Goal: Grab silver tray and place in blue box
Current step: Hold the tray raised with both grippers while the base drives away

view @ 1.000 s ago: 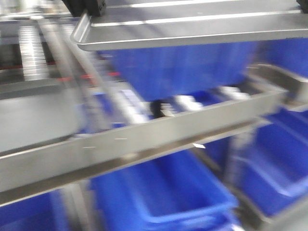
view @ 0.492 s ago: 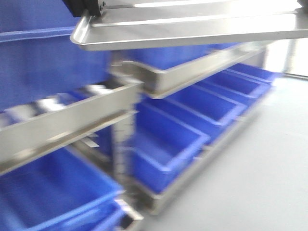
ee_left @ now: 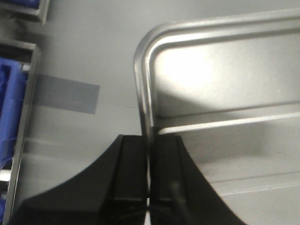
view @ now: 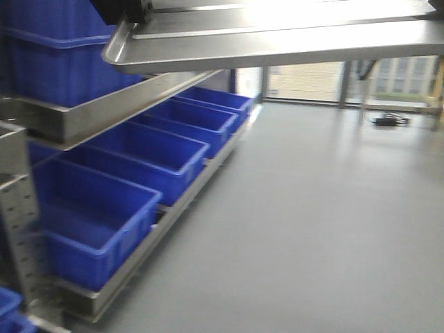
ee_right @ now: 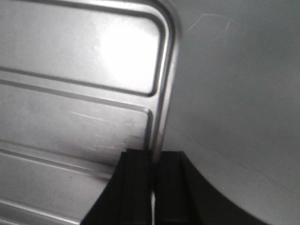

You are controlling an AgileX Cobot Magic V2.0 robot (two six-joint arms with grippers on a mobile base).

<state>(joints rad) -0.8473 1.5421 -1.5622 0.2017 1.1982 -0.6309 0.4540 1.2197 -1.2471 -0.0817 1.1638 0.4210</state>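
The silver tray [view: 277,41] hangs level across the top of the front view, held at both short ends. My left gripper [ee_left: 149,140] is shut on the tray's left rim, just below its rounded corner; the tray [ee_left: 225,93] shows its ridged base there. On the opposite side, my right gripper [ee_right: 153,157] is shut on the right rim of the tray [ee_right: 84,93]. In the front view the left gripper [view: 125,10] shows, dark at the tray's corner, and a bit of the right one at the top right edge. A deep blue box [view: 62,62] stands on the upper shelf of a rack, left of and below the tray.
A steel rack [view: 104,111] runs along the left, with a row of shallower blue crates [view: 132,159] on its bottom level. Grey floor [view: 312,208] spreads to the right up to windows [view: 312,80]. A grey tape patch [ee_left: 65,93] lies on the floor below the left gripper.
The front view has swung right: the rack and blue crates slid to the left and the grey floor and windows came into view. The tray stays gripped in the same place.
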